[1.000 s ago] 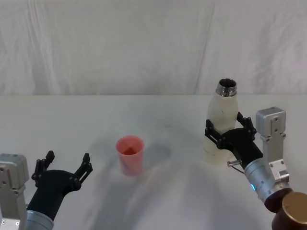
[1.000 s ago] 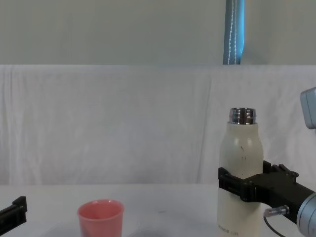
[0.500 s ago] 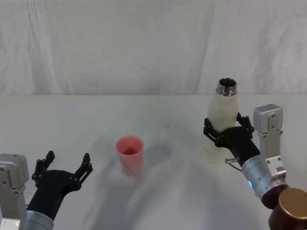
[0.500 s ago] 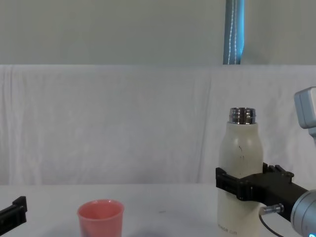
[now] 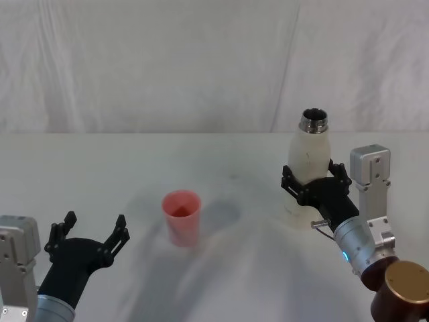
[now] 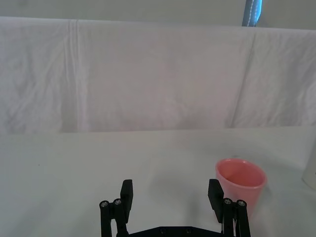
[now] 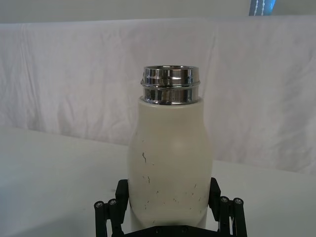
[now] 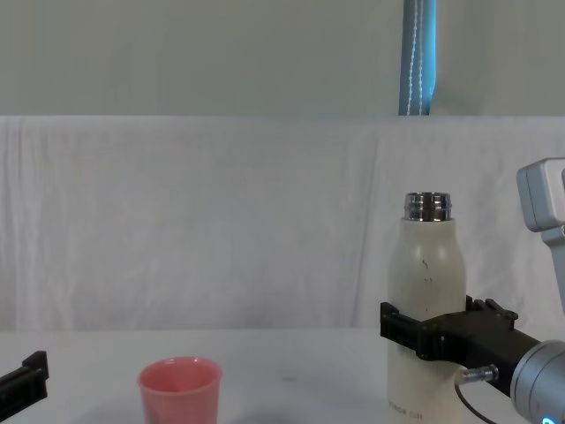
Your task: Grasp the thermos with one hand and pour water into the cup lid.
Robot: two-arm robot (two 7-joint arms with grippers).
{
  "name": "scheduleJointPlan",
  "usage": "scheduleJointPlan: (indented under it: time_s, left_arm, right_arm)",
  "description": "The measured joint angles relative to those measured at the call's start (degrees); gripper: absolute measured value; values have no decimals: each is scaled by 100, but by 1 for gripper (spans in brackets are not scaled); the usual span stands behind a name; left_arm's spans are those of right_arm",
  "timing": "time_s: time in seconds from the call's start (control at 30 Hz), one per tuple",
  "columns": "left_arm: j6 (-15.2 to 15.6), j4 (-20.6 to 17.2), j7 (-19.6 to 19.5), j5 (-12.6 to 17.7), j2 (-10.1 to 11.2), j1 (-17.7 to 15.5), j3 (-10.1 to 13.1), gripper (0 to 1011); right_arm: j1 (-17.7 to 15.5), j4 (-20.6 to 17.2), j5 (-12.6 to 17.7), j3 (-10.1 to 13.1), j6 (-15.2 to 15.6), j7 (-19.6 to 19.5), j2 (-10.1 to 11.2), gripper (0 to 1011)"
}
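White table [image 5: 221, 282], creased white cloth backdrop [image 8: 194, 221], grey wall [image 8: 194, 53], blue vertical strip [image 8: 417, 57]

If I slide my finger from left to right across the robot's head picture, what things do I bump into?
Left tool, open and empty → pink cup lid → cream thermos, with the right tool around its lower body.

White table [image 5: 134, 161] with thermos [image 5: 305, 176], cup lid [image 5: 181, 217]
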Motion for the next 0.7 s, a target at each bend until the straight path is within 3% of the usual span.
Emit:
scheduleJointPlan:
  time_s: [0.7]
  left_arm:
    - [0, 0, 0, 0, 0, 0, 0, 1001]
  right_arm:
    - [-6, -7, 0, -7, -5, 0, 8, 955]
